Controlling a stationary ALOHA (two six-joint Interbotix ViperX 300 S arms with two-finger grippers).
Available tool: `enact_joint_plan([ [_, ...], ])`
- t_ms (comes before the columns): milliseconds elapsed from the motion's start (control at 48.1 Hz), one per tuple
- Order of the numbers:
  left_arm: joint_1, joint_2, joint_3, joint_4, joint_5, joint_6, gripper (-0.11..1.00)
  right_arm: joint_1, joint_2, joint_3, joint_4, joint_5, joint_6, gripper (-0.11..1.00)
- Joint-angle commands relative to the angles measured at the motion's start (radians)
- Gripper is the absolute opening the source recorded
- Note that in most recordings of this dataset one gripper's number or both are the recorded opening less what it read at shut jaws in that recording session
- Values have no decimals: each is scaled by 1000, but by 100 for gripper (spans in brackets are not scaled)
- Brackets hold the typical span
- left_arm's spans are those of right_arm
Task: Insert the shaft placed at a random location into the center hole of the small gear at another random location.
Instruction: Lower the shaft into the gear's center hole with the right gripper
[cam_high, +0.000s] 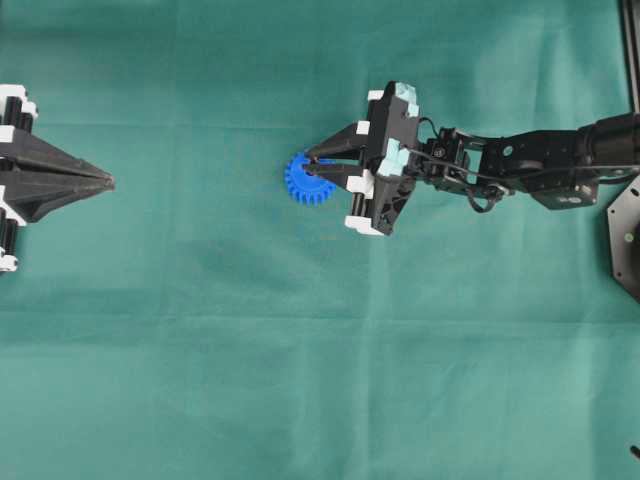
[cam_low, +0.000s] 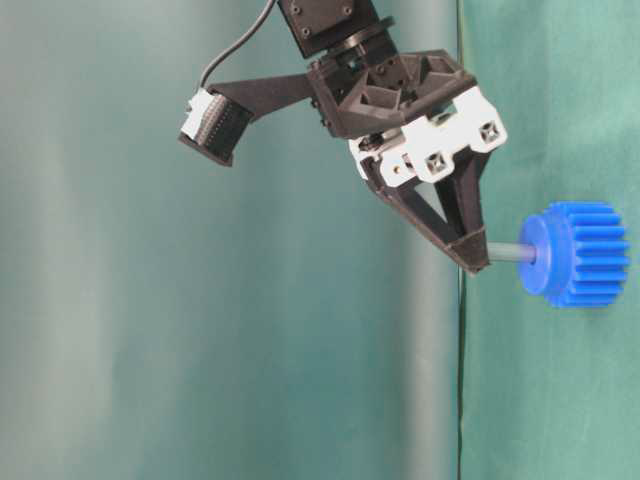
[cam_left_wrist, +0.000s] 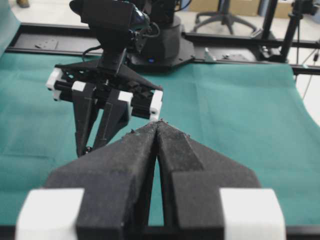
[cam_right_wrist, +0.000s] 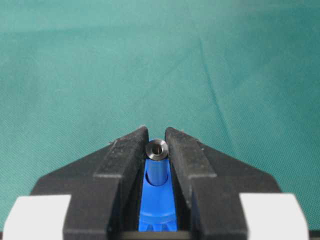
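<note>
**Ana:** Left of the gear (cam_high: 309, 180), at the cloth's (cam_high: 300, 380) far edge, what do you see?

**Ben:** One left gripper (cam_high: 108, 182), well apart from the gear, its two fingers pressed together to a point with nothing between them.

**Ana:** And the gear itself?

**Ben:** Bright blue plastic, toothed all round, with a raised hub. From table level it lies flat on the cloth, with the hub facing the right gripper (cam_low: 474, 258).

**Ana:** What about the shaft (cam_low: 512, 253)?

**Ben:** Thin, silvery-grey, much narrower than the gear. From table level it stands upright, one end in the hub's middle, the other in the gripper tips. The hole is hidden; the shaft fills it.

**Ana:** So how does the right gripper stand?

**Ben:** Clamped on the shaft. The right wrist view shows the shiny round end between the two black fingertips (cam_right_wrist: 131, 145), with the blue gear just behind it, between the fingers.

**Ana:** Where is the gripper from the gear?

**Ben:** Overhead, just right of it, tips over the gear's middle and the arm (cam_high: 540, 165) running off further right.

**Ana:** Counts?

**Ben:** One gear, one shaft, two grippers, one green cloth.
</note>
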Motion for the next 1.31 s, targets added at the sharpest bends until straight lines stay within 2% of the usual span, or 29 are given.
enact_joint_plan([
  [0,-2,3,-9,-2,-6,2,-1,-2,-12,-8,2,-11,-2,16],
  [603,-2,3,-8,-2,-6,2,-1,-8,61,-25,3,-26,-2,16],
  [1289,-2,5,-8,-2,-8,2,-1,-8,72,-28,2,-21,-2,17],
])
